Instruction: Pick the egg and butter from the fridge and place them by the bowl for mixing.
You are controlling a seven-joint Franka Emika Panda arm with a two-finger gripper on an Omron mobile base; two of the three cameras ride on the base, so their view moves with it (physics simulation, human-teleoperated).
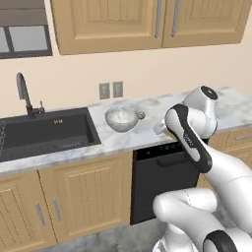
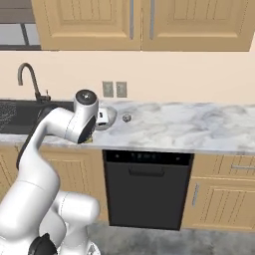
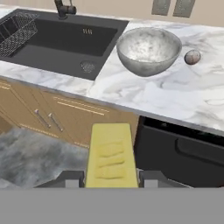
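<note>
a: hand view, where's the butter [image 3: 109,155]?
b: lower centre, clamped in the gripper [image 3: 109,177].
a: counts?
b: one bowl [image 3: 148,50] upper centre, one egg [image 3: 192,57] just right of it.

Arm bent fwd, claw [image 3: 111,177] clamped on butter [image 3: 110,153], hand tilted downward.

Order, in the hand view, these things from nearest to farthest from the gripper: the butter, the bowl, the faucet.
1. The butter, a yellow block held in the gripper.
2. The bowl, on the marble counter ahead, right of the sink.
3. The faucet, behind the sink, at the far left.
</note>
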